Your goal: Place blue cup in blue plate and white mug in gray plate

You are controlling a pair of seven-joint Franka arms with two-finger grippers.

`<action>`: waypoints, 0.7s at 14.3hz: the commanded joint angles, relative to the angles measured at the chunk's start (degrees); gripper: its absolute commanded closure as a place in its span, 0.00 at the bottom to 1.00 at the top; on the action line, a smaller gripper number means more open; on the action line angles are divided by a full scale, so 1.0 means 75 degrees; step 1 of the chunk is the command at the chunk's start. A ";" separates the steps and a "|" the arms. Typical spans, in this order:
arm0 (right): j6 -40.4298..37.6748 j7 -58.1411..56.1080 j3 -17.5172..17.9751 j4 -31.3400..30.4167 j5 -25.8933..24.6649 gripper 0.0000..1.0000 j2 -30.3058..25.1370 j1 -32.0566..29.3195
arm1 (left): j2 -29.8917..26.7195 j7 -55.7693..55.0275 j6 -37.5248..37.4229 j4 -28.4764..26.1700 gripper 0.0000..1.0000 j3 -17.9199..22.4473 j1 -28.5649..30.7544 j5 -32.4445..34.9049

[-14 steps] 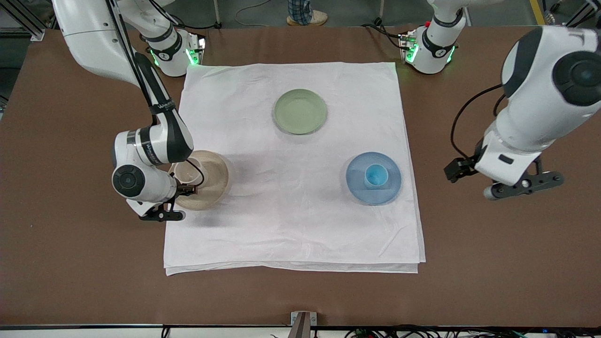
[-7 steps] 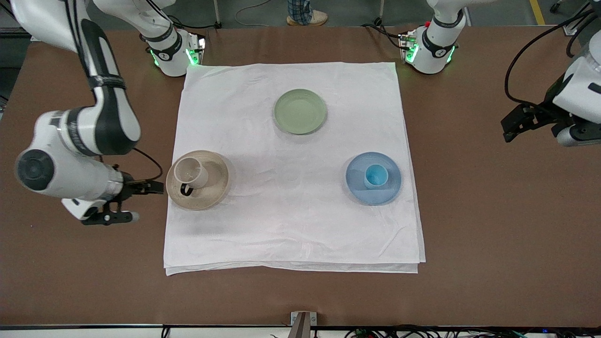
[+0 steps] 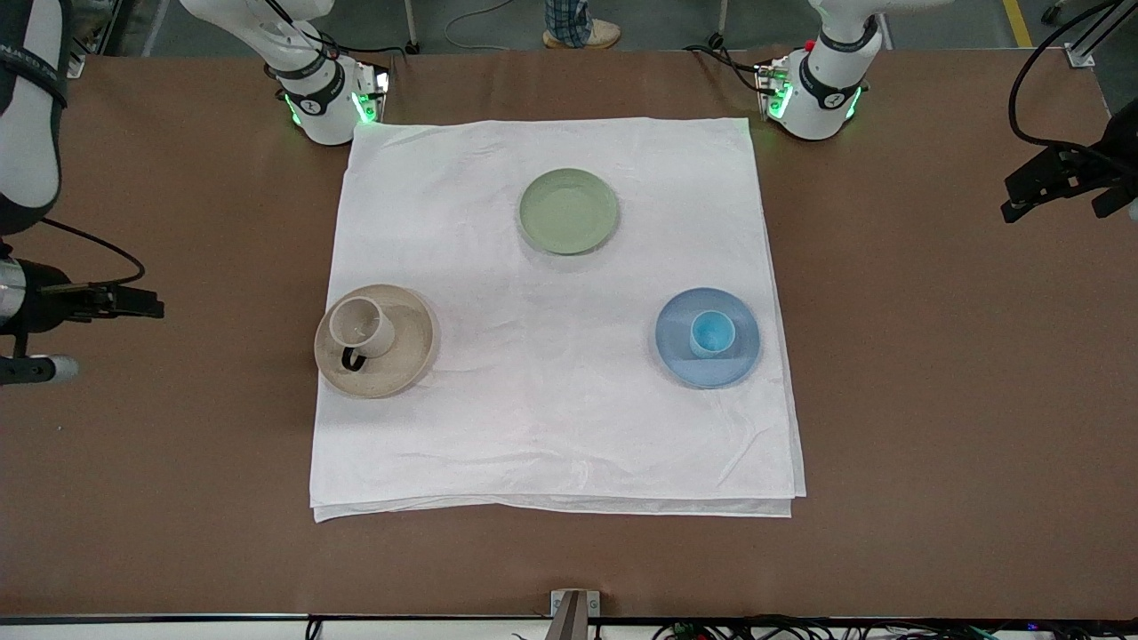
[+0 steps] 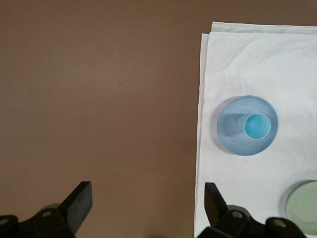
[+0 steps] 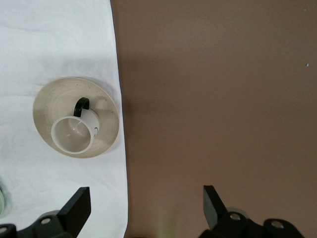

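The white mug (image 3: 360, 325) stands upright on the gray plate (image 3: 407, 352), its black handle toward the front camera; both also show in the right wrist view, the mug (image 5: 73, 134) on the plate (image 5: 55, 96). The blue cup (image 3: 712, 333) stands upright in the blue plate (image 3: 683, 357); the left wrist view shows the cup (image 4: 257, 125) in the plate (image 4: 231, 140). My right gripper (image 5: 146, 206) is open and empty, high over bare table at the right arm's end of the table. My left gripper (image 4: 148, 203) is open and empty, high over bare table at the left arm's end.
A pale green plate (image 3: 568, 211) sits empty on the white cloth (image 3: 533, 427), nearer the robot bases. The cloth covers the middle of the brown table (image 3: 933, 444). The arm bases stand at the cloth's two corners nearest the robots.
My right gripper has let go of the white mug, left it on the gray plate and pulled away toward its end of the table. My left arm has also drawn back outward.
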 commanded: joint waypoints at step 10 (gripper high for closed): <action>0.0318 -0.0081 0.0193 -0.2423 0.0124 0.00 -0.2420 -0.0489 | -0.0331 0.0025 -0.0001 -0.0545 0.00 0.0050 -0.0102 -0.0123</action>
